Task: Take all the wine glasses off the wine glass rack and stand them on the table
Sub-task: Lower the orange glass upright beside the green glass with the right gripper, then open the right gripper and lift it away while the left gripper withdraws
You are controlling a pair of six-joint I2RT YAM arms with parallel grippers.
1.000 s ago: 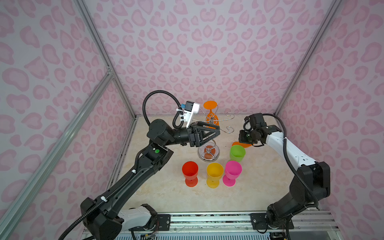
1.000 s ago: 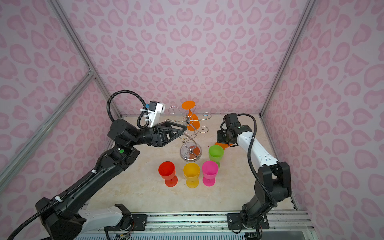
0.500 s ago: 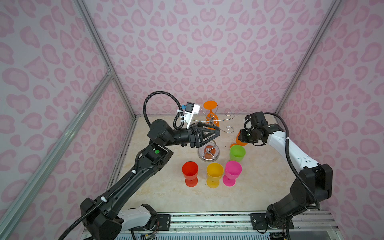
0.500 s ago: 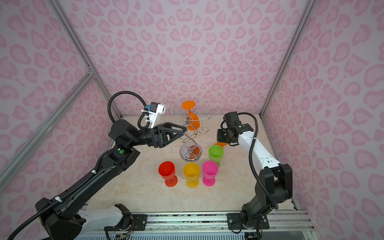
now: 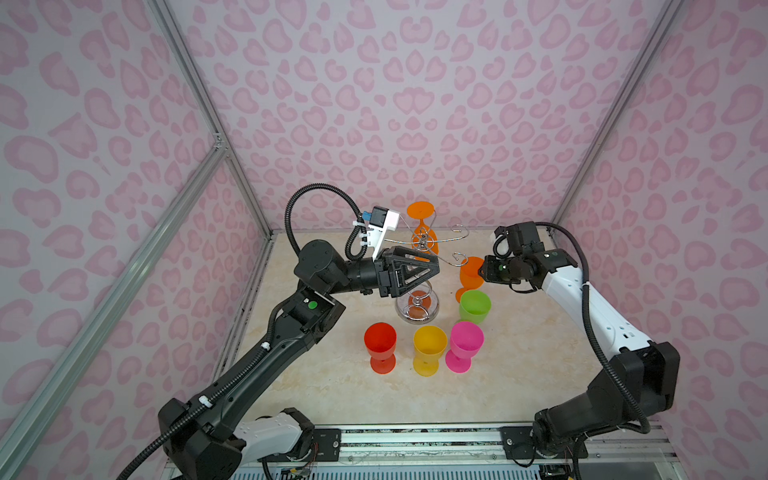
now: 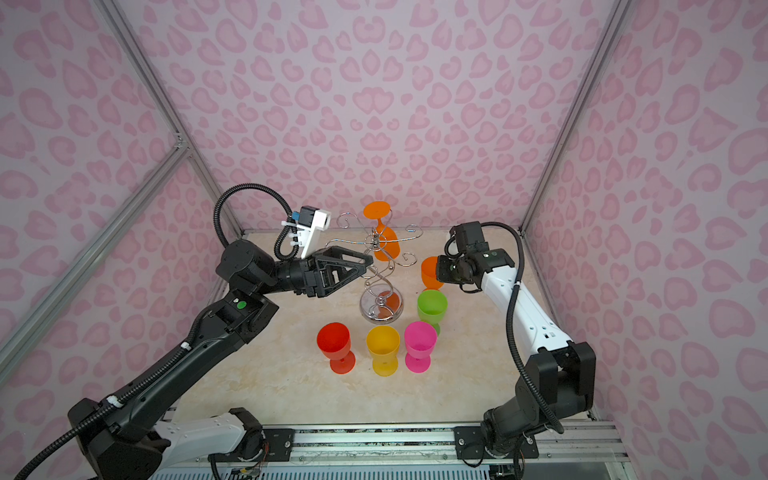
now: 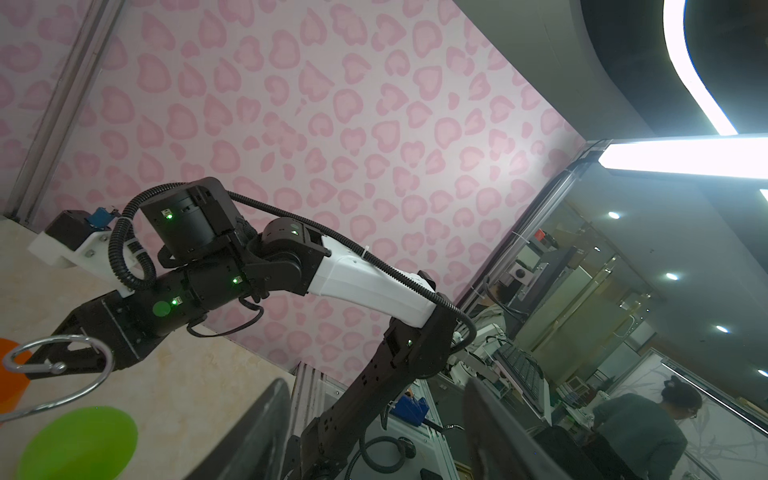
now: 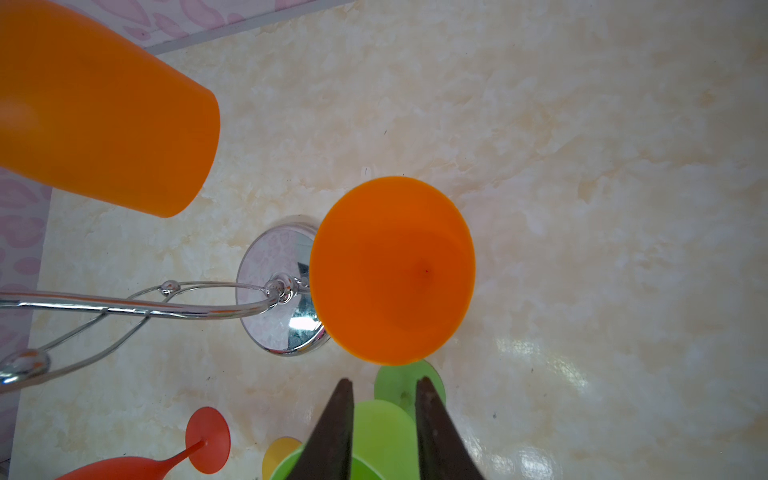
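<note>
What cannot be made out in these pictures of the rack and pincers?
- Both top views: whether the left pincer touches the wine glass rack; its fingers overlap the stem.
- Both top views: right pincer opening, hidden by its body.
- Right wrist view: hanging orange glass, cut by the edge.

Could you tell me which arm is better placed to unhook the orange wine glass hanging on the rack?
Probably left: the left gripper is open beside the wine glass rack, close to the hanging orange wine glass. The right gripper sits by the standing orange glass.
</note>
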